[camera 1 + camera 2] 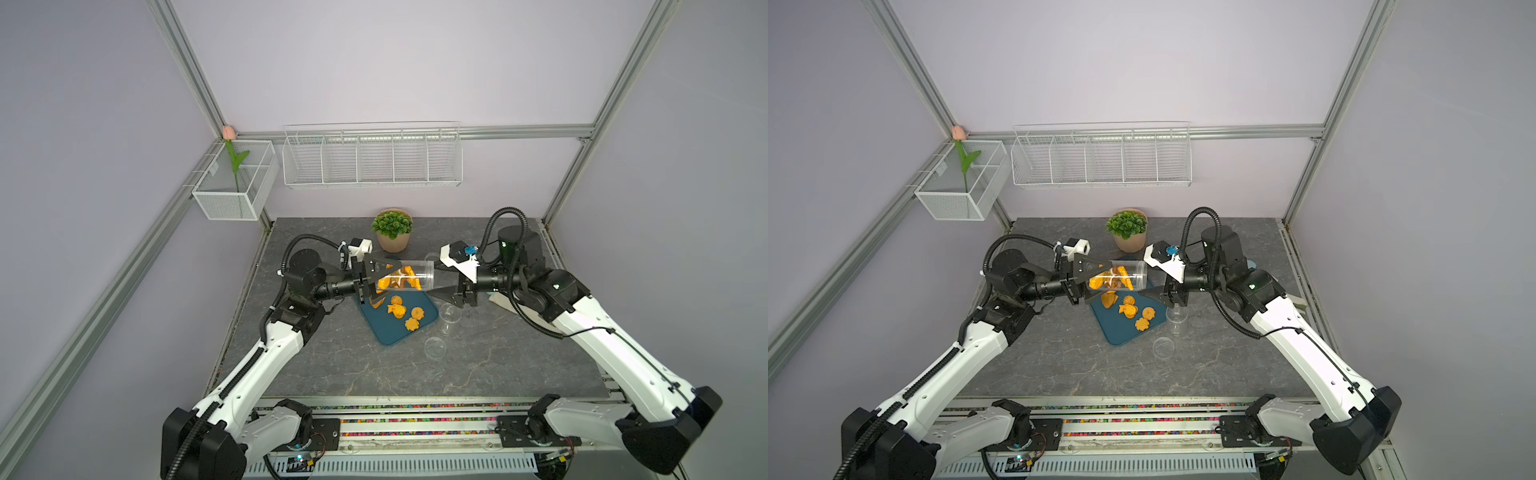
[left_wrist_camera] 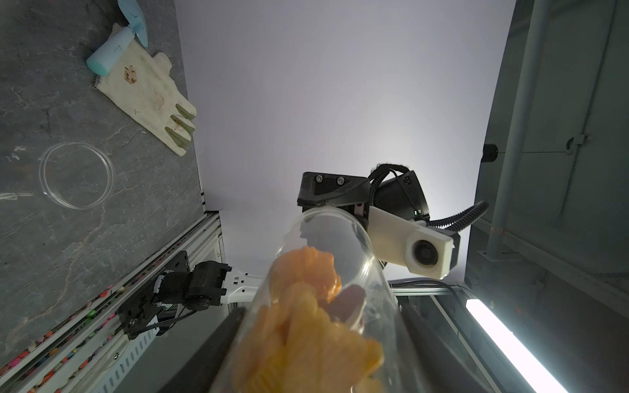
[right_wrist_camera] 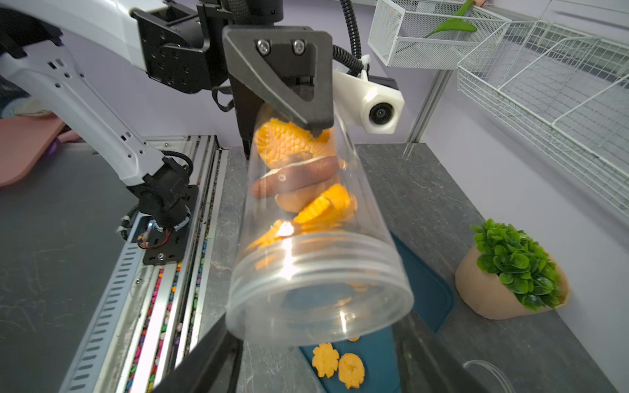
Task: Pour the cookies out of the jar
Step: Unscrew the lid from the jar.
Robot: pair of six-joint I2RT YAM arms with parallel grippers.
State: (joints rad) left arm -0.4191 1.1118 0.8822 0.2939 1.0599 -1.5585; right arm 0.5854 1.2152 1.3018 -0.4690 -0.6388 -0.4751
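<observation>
Clear jar [image 1: 424,274] pinched by left fingers [image 1: 376,266]; mouth flanked by right fingers [image 1: 444,296] (grip cannot be told); cookies [image 1: 409,282] partly hidden.

You are operating inside a robotics test cell. Aluminium profile posts [image 1: 195,83] frame plain lilac wall panels [image 1: 395,62]. Two robot arms [image 1: 266,353] are bolted to a slotted rail [image 1: 415,419] along the front edge of a stone-pattern tabletop [image 1: 374,374]. White wire baskets [image 1: 372,156] hang on the frame, and a small potted plant [image 1: 392,230] stands beneath them.
</observation>
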